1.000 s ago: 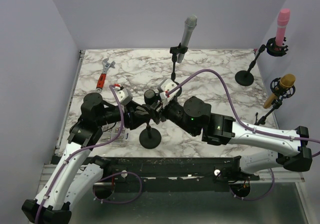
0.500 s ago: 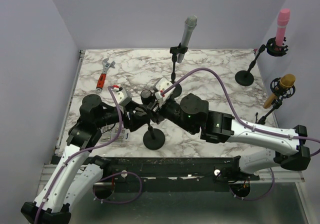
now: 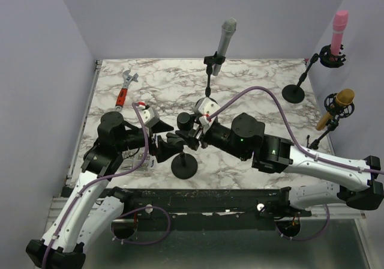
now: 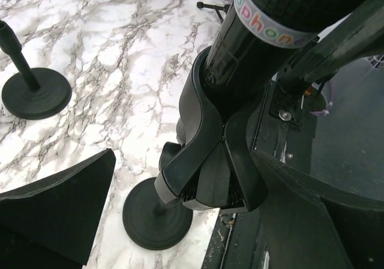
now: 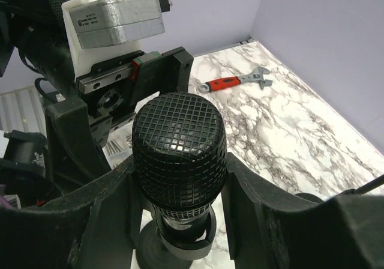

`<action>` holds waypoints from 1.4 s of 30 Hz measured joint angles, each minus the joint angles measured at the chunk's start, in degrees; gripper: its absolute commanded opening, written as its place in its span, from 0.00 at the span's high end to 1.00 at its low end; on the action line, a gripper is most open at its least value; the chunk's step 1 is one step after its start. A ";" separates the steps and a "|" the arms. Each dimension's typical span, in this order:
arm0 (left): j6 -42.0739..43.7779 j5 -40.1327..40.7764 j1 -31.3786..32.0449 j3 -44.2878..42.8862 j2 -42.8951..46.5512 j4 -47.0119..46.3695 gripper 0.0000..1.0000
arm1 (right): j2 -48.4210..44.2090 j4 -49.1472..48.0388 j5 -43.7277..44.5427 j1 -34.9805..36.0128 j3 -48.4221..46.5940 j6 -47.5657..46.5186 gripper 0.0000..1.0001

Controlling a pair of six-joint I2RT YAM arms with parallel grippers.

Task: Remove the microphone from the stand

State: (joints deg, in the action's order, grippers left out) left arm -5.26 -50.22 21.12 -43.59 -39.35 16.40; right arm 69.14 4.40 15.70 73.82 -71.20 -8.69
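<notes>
Black mesh fills the gap between the fingers of the right end effector (image 5: 179, 182), which is clamped on the grille head of the black microphone (image 5: 178, 138), a finger pressing each side of the ball. The left end effector (image 4: 186, 179) has its fingers apart, one on each side of the stand clip (image 4: 207, 131). One finger is clearly off the clip; whether the other touches it I cannot tell. The microphone body sits in that clip, so it is not yet free. It stands over the round stand base (image 4: 157, 222), near the front edge of the worktop (image 4: 120, 71).

The chief risk, as I judge it, is that the clip grips tightly and nothing pins the stand. If the right arm pulls with the left fingers spread, the whole stand would likely lift or tip with the microphone rather than release it. A rounded mesh head is also a poor hold, so a pull along the body's axis could slide it out of the grip. Pulling off-axis would lever the clip and swing the base toward the front edge. The two wrists are crowded together, so a closing left finger could strike the right one. The silver microphone (image 3: 226, 38) on its own stand is well apart and in little danger.
</notes>
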 measured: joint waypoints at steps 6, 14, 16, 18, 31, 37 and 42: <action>1.20 -1.07 0.00 0.02 -1.01 -0.02 0.02 | -0.52 -0.02 -3.67 -2.89 0.57 0.44 0.99; 2.16 -1.16 0.44 -0.07 -1.92 -0.55 1.00 | -0.33 -0.07 -5.68 -3.96 0.57 0.81 0.99; 2.91 0.04 0.68 -0.24 -2.21 -0.74 1.00 | -0.26 -0.33 -5.81 -4.20 0.55 0.79 0.99; 3.10 0.70 0.55 -0.31 -2.19 -0.83 1.00 | -0.24 -0.59 -6.21 -4.17 0.31 0.79 0.99; 3.39 3.17 0.94 -0.26 -1.33 -0.48 0.94 | 6.84 2.78 -3.72 -4.15 -19.17 0.50 0.99; 3.10 4.31 1.27 -0.26 -1.42 -0.57 0.29 | 5.64 2.69 4.52 -4.15 -25.99 -1.90 0.99; 2.03 5.38 1.29 -0.02 -1.40 -0.35 0.01 | 0.24 1.09 15.04 -4.15 -19.17 -3.98 0.99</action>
State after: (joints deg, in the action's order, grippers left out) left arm -3.22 -44.84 22.41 -43.62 -40.75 16.05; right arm 69.38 5.50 30.74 69.67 -90.37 -12.67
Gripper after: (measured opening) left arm 0.877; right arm 0.538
